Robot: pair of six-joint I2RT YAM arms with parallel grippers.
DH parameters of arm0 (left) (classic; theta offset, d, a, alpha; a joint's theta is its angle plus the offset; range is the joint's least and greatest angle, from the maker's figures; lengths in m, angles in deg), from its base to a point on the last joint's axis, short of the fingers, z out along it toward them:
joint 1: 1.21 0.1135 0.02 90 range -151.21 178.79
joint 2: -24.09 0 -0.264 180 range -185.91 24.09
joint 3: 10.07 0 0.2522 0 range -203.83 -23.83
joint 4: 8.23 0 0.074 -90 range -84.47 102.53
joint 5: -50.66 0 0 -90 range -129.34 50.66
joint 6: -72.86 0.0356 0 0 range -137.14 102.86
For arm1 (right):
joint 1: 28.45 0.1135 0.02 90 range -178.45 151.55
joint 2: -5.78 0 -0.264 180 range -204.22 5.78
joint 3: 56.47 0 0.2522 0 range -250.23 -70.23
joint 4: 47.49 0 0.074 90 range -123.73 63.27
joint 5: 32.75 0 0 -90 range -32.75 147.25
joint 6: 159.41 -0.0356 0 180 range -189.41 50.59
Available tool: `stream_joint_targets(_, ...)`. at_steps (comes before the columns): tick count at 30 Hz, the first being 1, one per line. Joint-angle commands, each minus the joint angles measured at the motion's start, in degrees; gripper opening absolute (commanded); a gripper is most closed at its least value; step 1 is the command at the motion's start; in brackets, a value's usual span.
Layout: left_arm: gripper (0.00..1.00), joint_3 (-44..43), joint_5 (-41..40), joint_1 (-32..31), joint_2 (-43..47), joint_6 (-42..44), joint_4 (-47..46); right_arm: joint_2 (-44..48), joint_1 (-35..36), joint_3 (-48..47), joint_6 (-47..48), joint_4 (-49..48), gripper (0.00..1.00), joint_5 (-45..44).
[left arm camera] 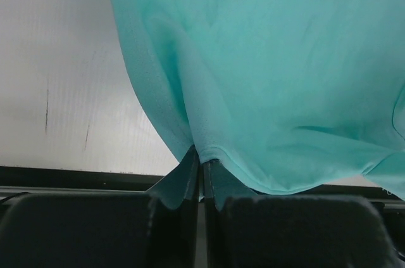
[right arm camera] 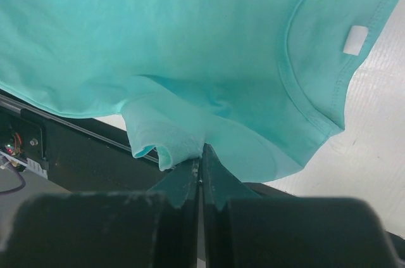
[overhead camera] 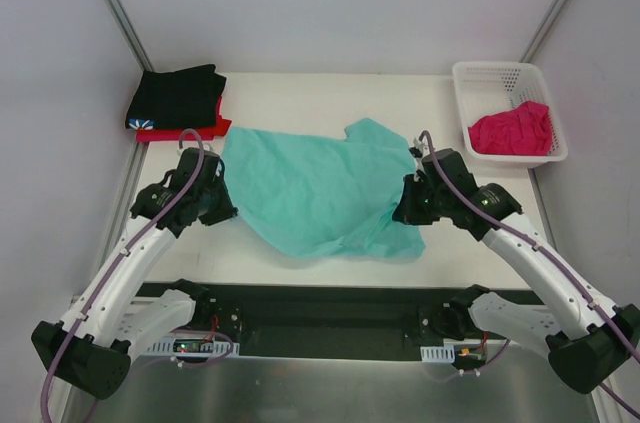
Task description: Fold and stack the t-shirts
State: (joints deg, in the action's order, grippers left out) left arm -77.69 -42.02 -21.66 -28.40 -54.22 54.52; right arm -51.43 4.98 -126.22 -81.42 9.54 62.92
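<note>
The teal-green t-shirt [overhead camera: 310,188] mostly lies spread between both arms on the middle of the table. My left gripper [overhead camera: 222,201] is shut on its left edge; in the left wrist view the cloth [left arm camera: 266,71] rises from the pinched jaws at my left gripper [left arm camera: 202,161]. My right gripper [overhead camera: 404,205] is shut on its right side, near the collar [right arm camera: 316,90]; the fold comes out of my right gripper [right arm camera: 201,154]. A black t-shirt [overhead camera: 178,95] lies folded on a red one [overhead camera: 205,130] at the back left. The magenta-pink t-shirt [overhead camera: 512,129] lies crumpled in the basket.
The white lattice basket [overhead camera: 480,75] stands at the back right corner. The folded stack sits against the left wall. A black rail with the arm bases [overhead camera: 330,318] runs along the near table edge, below the hem.
</note>
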Motion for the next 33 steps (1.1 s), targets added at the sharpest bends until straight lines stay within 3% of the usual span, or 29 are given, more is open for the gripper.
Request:
stream_joint_targets(1, 0.0, -1.9, 1.1, -1.6, -0.4, -1.9, 1.5, 1.6, 0.9, -0.1, -1.3, 0.9, 0.01, -3.2)
stream_joint_targets(7, 0.0, -2.5, -0.6, -3.9, -2.1, -3.3, 0.5, 1.3, 0.8, 0.3, -0.9, 0.3, 0.01, -5.1)
stream_joint_targets(12, 0.0, -9.8, -4.8, -4.3, -6.2, 2.7, -6.7, -2.5, 0.9, -8.3, 5.7, -2.5, 0.01, -7.9)
stream_joint_targets(15, 0.0, -21.6, -9.2, -4.2, -12.9, 8.0, -8.7, -7.6, -0.1, -20.8, 13.7, -3.5, 0.01, -11.4)
stream_joint_targets(20, 0.0, -50.0, -9.8, -4.2, -23.6, 14.3, -7.0, -17.3, -2.8, -49.8, 22.5, -3.4, 0.01, -9.3)
stream_joint_targets(23, 0.0, -64.5, -9.4, -4.2, -25.4, 16.0, -3.6, -20.0, -3.5, -65.3, 24.1, -1.4, 0.01, -6.8)
stream_joint_targets(25, 0.0, -71.6, -8.8, -4.3, -24.6, 16.9, -1.8, -19.4, -3.4, -69.7, 24.0, -1.3, 0.01, -3.2)
stream_joint_targets(29, 0.0, -72.2, -7.3, -4.3, -14.9, 17.0, -2.9, -11.3, -3.5, -68.6, 20.3, -6.4, 0.01, -0.7)
stream_joint_targets(33, 0.0, -62.8, -6.1, -4.2, -1.6, 14.0, -7.5, -0.2, -3.4, -61.1, 15.5, -11.9, 0.01, -0.1)
